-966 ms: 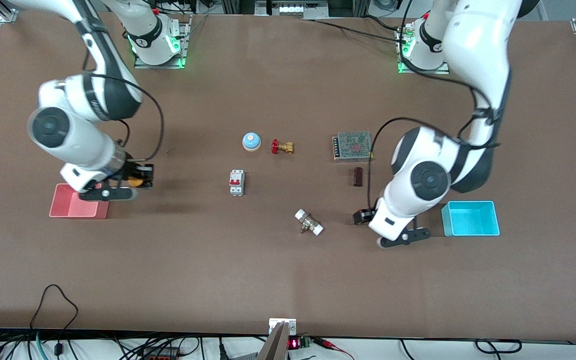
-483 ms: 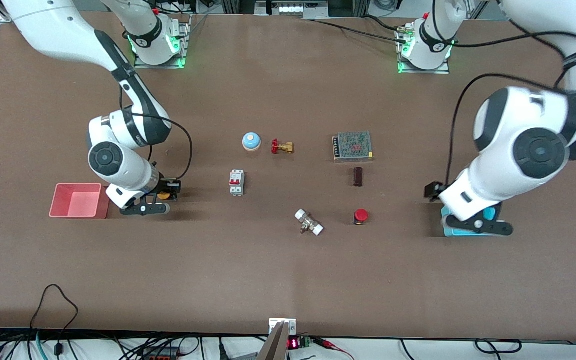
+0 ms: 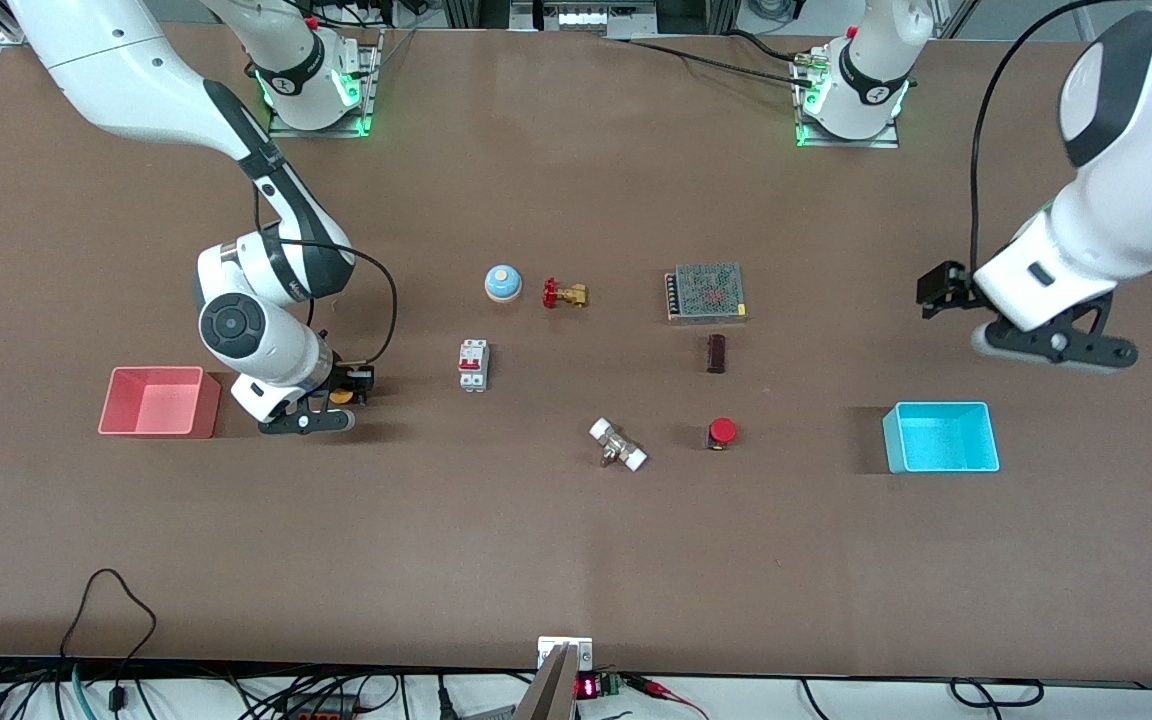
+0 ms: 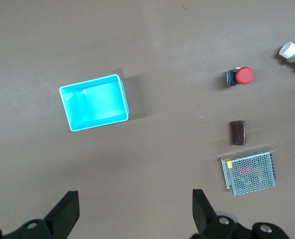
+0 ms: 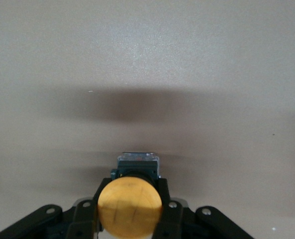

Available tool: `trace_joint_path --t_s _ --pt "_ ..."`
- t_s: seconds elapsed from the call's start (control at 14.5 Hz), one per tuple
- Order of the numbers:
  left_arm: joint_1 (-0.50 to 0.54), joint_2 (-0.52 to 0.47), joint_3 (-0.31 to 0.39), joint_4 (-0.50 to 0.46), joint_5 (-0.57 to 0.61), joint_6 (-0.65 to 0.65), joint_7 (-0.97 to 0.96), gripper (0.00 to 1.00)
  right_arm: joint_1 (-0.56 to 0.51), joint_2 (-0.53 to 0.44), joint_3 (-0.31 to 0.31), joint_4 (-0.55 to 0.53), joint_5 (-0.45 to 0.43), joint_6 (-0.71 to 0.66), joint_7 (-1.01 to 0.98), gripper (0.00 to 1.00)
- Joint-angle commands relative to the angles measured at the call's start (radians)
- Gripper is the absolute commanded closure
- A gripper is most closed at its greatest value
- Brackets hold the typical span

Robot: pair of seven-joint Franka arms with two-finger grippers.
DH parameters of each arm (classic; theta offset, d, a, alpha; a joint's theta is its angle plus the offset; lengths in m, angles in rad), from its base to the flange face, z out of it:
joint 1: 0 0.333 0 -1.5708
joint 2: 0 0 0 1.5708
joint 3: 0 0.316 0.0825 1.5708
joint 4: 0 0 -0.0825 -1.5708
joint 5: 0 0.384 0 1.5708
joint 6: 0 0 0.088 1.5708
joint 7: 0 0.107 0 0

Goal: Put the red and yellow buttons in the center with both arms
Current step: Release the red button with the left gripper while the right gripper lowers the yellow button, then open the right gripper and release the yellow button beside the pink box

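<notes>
The red button (image 3: 721, 432) lies on the brown tabletop (image 3: 556, 540) between a white-ended fitting and the cyan tray, free of any gripper; it also shows in the left wrist view (image 4: 244, 75). My left gripper (image 3: 939, 291) is open and empty, raised over bare tabletop toward the left arm's end; its jaws stand wide apart in its wrist view (image 4: 135, 199). My right gripper (image 3: 349, 387) is shut on the yellow button (image 3: 340, 396), low over the table beside the pink tray. In the right wrist view the gripper (image 5: 134, 186) clamps the button's black body, the yellow cap (image 5: 130, 208) facing the camera.
A pink tray (image 3: 156, 428) sits toward the right arm's end and a cyan tray (image 3: 941, 462) toward the left arm's end. In the middle lie a blue bell (image 3: 502, 283), a brass valve (image 3: 566, 295), a circuit breaker (image 3: 473, 365), a mesh power supply (image 3: 706, 292), a dark block (image 3: 716, 353) and a white-ended fitting (image 3: 618, 445).
My left gripper left the red button on the table, then rose and swung away past the cyan tray. My right gripper carried the yellow button from the pink tray toward the middle and lowered.
</notes>
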Motion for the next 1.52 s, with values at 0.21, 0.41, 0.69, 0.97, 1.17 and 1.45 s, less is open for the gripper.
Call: trace_joint_path --t_s 0.21,0.41,0.69,0.97,1.17,1.45 --pt "0.033 -0.036 -0.014 -0.049 -0.015 -0.027 0.054 0.0 0.003 0.016 -0.001 0.014 -0.023 0.018 0.022 0.0" --pt "0.035 -0.001 -0.001 0.002 -0.002 0.002 -0.046 0.0 -0.008 -0.032 -0.001 0.028 -0.008 0.009 0.008 0.0" --pt "0.044 -0.023 -0.002 0.002 0.002 -0.013 -0.055 0.0 -0.06 -0.165 -0.042 0.135 0.194 -0.228 -0.028 0.0" --pt "0.078 -0.043 -0.01 0.004 0.002 -0.009 -0.055 0.0 -0.074 -0.315 -0.138 0.256 0.21 -0.504 -0.156 0.0" --pt "0.079 -0.045 -0.013 0.008 0.002 -0.009 -0.055 0.0 -0.074 -0.421 -0.142 0.259 0.169 -0.624 -0.154 0.0" --pt "0.079 -0.049 -0.008 0.008 0.002 -0.019 -0.054 0.0 -0.055 -0.469 -0.159 0.258 0.173 -0.669 -0.148 0.0"
